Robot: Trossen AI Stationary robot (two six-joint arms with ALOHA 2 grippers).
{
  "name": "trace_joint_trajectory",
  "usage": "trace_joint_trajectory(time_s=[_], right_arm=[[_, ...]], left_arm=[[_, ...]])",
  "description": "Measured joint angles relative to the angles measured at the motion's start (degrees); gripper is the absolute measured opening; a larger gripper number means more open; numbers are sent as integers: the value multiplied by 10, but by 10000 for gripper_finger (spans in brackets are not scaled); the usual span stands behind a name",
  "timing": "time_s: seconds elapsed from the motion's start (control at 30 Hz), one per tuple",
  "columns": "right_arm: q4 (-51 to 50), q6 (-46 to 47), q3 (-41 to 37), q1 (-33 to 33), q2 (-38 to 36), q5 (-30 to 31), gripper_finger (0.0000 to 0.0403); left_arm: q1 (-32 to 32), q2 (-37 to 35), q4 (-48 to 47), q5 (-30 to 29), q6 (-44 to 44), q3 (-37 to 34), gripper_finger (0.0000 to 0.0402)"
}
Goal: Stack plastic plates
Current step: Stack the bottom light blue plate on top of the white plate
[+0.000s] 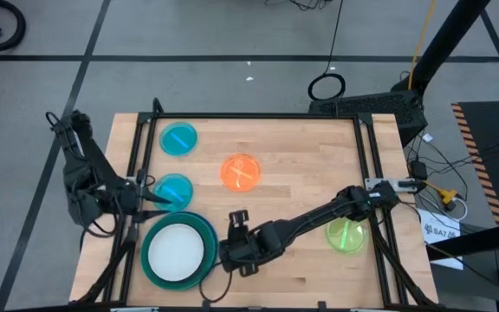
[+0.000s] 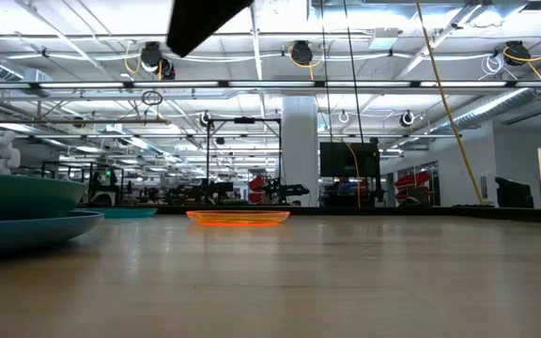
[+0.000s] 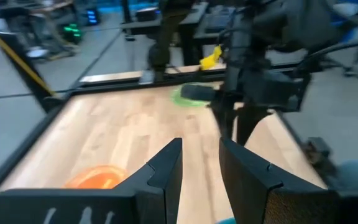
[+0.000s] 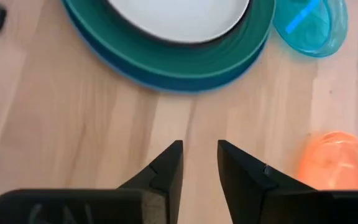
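Stack: from above, a white plate (image 1: 177, 252) sits on a teal plate (image 1: 207, 236) at the tabletop's (image 1: 293, 147) near-left corner; the right wrist view bares the blue plate (image 4: 166, 79) rim underneath.
Right tool (image 1: 237, 234): just beside the stack, fingers slightly parted and empty, over bare wood.
Left tool (image 1: 165, 201): at the nearer cyan plate (image 1: 174, 189), just behind the stack; its own view shows fingers a little apart, holding nothing.
Other cyan plate (image 1: 178, 139): farther back from the stack, seen from above.
Orange plate (image 1: 241, 172): mid-tabletop, right of the cyan pair; the low view shows it lying flat.
Lime green plate (image 1: 346, 235): well right of the stack, partly under the right arm.
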Motion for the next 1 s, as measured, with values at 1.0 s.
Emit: trace_joint_trajectory(time_s=[1.0], right_arm=[[-103, -204, -61, -126, -88, -170, 85]], left_arm=[[77, 34, 0, -19, -34, 12, 113]])
